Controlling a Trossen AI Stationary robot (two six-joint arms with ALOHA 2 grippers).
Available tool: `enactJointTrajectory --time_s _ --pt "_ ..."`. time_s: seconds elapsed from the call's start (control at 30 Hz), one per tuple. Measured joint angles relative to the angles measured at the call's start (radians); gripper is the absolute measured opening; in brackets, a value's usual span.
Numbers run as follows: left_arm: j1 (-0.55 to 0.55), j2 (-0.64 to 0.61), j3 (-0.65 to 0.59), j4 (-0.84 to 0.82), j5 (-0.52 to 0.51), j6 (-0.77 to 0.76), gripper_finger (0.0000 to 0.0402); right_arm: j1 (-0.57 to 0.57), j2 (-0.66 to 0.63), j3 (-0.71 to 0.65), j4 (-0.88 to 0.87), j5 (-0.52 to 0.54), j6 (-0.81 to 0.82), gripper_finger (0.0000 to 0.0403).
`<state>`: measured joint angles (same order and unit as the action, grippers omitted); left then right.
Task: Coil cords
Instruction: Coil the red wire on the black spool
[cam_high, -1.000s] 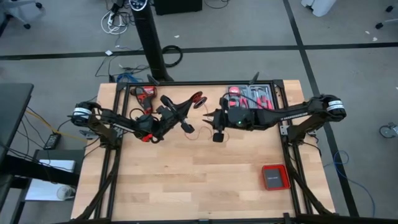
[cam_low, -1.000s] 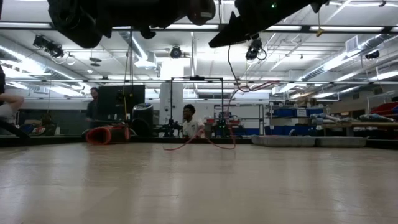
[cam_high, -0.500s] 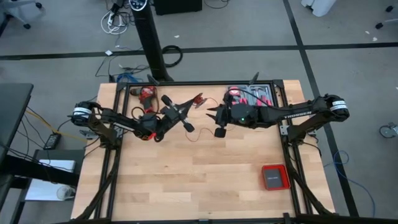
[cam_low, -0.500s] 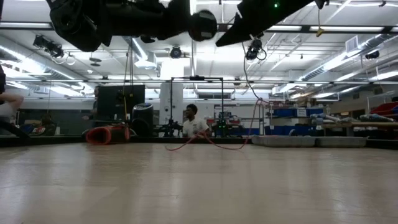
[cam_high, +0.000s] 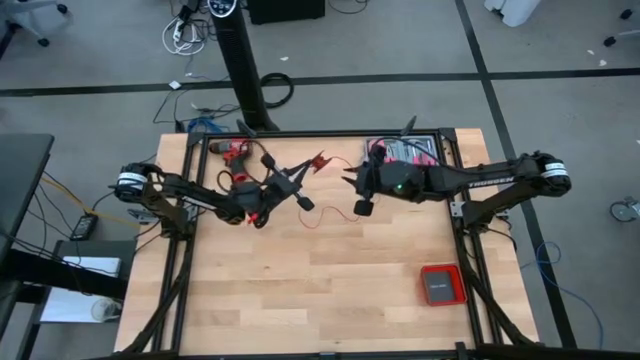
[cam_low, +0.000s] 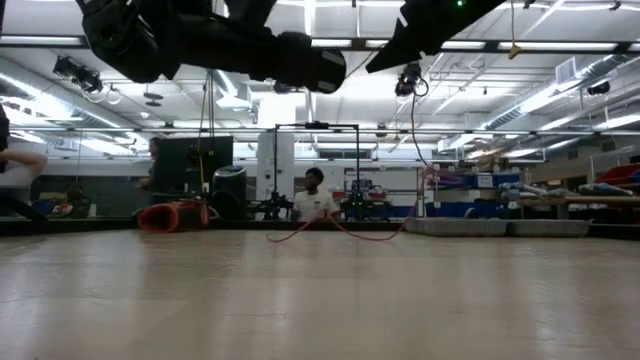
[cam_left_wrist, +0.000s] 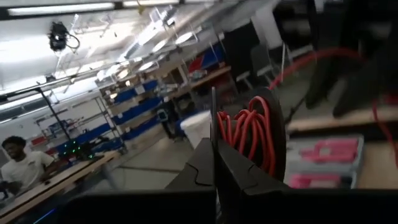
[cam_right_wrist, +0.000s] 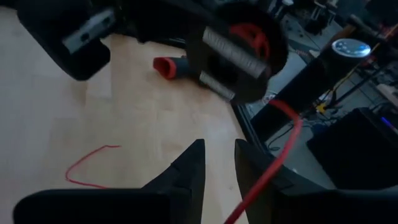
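The only lettering I can make out is on my right forearm (cam_high: 478, 180), seen from the high view: a row of pale capitals along the dark link that looks like "TROSSEN", though it is too small for me to be sure of every letter. My left arm (cam_high: 190, 198) shows no mark I can read. The flat red box (cam_high: 441, 285) on the counter (cam_high: 330, 290) and the shelves in the room beyond carry nothing I can read.
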<state>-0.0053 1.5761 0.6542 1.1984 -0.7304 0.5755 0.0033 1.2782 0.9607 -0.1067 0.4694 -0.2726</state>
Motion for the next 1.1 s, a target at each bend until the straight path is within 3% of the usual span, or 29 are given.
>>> enactJointTrajectory --time_s 0.37,1.1 --pt "0.031 0.0 0.085 -0.341 -0.002 0.001 0.0 0.001 -0.01 0.003 -0.001 0.0 -0.054 0.008" --pt "0.034 0.0 0.174 -0.356 -0.054 -0.078 0.0 0.055 0.045 0.089 0.214 -0.16 -0.166 0.0075"
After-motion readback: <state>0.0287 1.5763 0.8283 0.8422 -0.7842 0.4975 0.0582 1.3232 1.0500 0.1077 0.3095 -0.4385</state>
